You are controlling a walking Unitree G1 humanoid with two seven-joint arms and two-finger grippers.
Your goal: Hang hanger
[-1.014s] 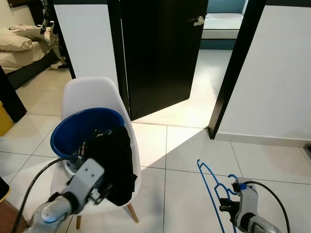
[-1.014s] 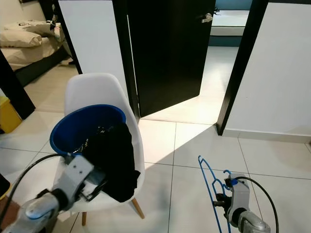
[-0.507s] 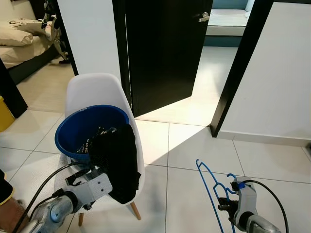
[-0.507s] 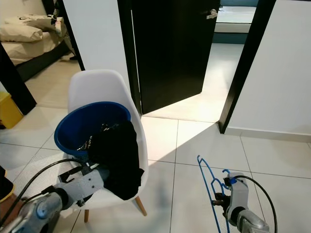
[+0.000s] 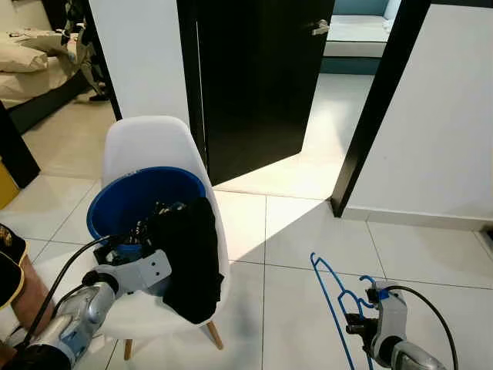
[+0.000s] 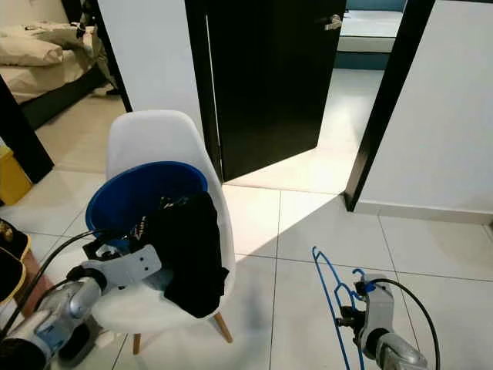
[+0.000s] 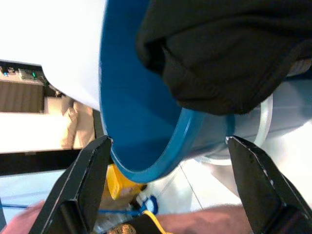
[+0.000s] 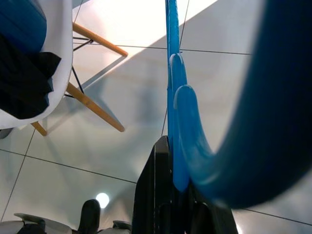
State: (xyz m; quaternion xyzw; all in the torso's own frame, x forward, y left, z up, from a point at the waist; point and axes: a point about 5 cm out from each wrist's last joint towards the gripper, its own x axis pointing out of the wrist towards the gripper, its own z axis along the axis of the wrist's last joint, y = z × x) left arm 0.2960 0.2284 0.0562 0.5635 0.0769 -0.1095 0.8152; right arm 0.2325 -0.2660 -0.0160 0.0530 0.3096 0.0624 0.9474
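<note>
Right gripper (image 5: pixel 356 322) clenched on the blue hanger (image 5: pixel 330 291), low above the tiles; left gripper (image 7: pixel 168 185) spread wide at the blue basket (image 5: pixel 115 208) rim, black garment (image 5: pixel 189 254) beside it.

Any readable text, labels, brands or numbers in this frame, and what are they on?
None can be read.
Blue hanger in the right pincer: no label.
Blue basket and black garment on the white chair: light marks on the clothing inside the basket are too small and blurred to read.
</note>
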